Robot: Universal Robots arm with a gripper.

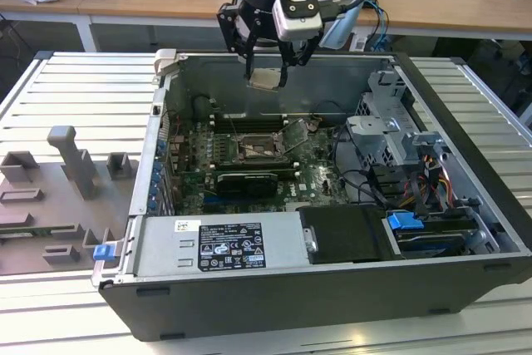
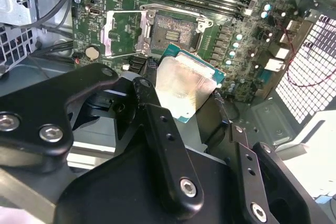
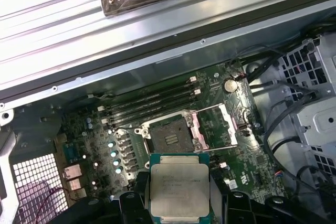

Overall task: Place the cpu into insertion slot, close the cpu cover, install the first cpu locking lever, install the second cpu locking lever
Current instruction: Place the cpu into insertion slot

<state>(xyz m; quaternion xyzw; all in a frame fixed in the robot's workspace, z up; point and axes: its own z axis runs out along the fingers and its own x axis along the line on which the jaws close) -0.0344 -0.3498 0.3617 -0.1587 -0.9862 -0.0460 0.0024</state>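
Exterior view has a slatted metal table [image 1: 75,89] with an open PC case [image 1: 332,305] lying on it and a grey fixture tray [image 1: 50,205] beside it on the exterior view's left. Inside the case, biggest stuff first: the power supply [image 1: 220,244] along the near wall, the drive cage [image 1: 391,130] with a mess of cables [image 1: 416,180] on the exterior view's right, and the green board [image 1: 316,180] in the middle.

The gripper [image 1: 266,76] hangs over the far wall of the case, well above the board, clamped on the cpu [image 1: 264,81]. In the second wrist view the black fingers [image 2: 157,124] pinch the chip [image 2: 184,90] by its opposite edges, metal face towards the camera and a bit tilted. The first wrist view shows it [image 3: 180,190] sitting level between the fingertips.

Below it, the slot [image 3: 169,136] is uncovered, contacts showing. The cover [image 3: 216,127] is swung open and lies off to one side of the slot, so it isn't over the opening. The long black memory slots [image 3: 152,103] run right alongside the socket, and a coin cell [image 3: 229,84] sits just past the cover. The cables stay over by the drive cage, apart from the socket.
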